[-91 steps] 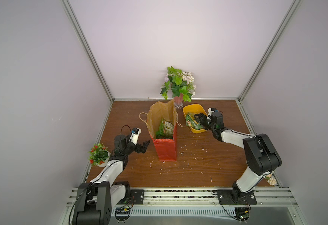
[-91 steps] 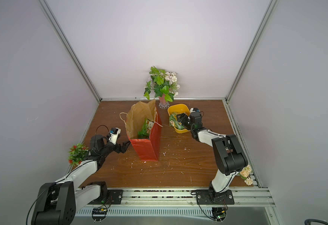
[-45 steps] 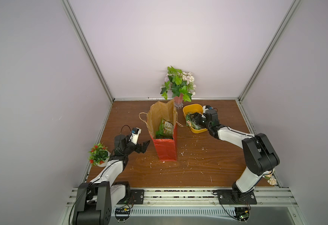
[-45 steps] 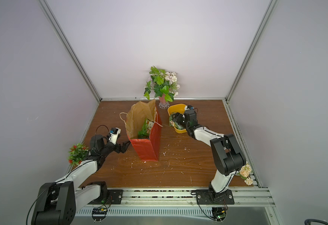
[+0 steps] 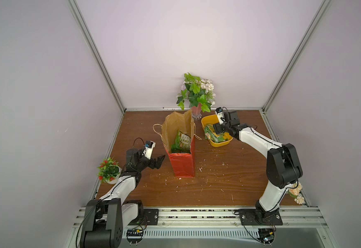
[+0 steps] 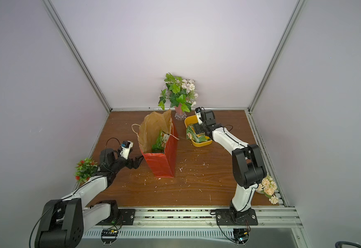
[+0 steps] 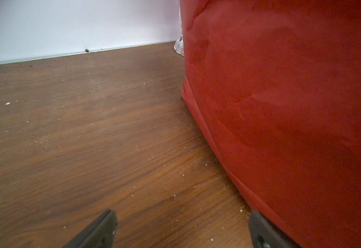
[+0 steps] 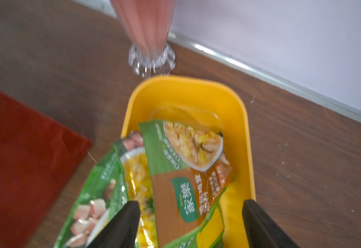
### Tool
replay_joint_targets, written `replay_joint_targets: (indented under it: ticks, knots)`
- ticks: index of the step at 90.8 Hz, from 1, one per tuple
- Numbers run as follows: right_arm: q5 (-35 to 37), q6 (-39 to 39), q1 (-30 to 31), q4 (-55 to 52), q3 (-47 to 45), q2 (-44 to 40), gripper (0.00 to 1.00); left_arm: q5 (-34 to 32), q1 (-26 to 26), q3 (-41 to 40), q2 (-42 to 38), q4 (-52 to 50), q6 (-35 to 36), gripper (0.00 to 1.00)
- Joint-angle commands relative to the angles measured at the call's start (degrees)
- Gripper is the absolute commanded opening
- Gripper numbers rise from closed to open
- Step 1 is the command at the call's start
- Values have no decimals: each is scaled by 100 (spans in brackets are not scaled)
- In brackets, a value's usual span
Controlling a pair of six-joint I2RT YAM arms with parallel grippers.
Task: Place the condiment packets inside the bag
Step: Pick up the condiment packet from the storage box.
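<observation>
The bag (image 5: 182,165) (image 6: 163,164) stands upright in the middle of the table, red outside and brown inside, its mouth wide. One green condiment packet (image 5: 183,141) (image 6: 162,140) leans inside it. More condiment packets (image 5: 212,134) (image 8: 186,171) lie in the yellow tub (image 5: 218,143) (image 8: 186,84), one hanging over its rim (image 8: 102,193). My right gripper (image 5: 217,128) (image 8: 191,206) hovers open just above them, its fingers either side of the top packet. My left gripper (image 5: 159,161) (image 7: 180,216) is open and empty, low by the bag's red wall (image 7: 282,107).
A pink vase of leafy flowers (image 5: 196,96) (image 8: 151,43) stands right behind the tub and the bag. A small potted plant (image 5: 108,171) sits at the left edge, cream flowers (image 5: 295,193) at the right front. Crumbs dot the wooden table (image 5: 218,182).
My right gripper has risen a little over the tub and its jaws have spread a little wider. The left arm and the bag have not moved.
</observation>
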Motion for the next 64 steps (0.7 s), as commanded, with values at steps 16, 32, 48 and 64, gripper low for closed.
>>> replay_joint_targets:
  ticks: [16,32,48,64]
  knots:
    - [171,-1372,5,-88,-104,29,76,-78,69,214,232,80,-30,98]
    - [507,-1385,1,11,-24,300,73,-140,69,217,268,102,-43,98]
    - [689,-1395,3,173,64,499,69,-178,69,238,309,108,-38,98]
    - [846,-1332,15,555,98,495,56,-181,65,237,309,112,-43,98]
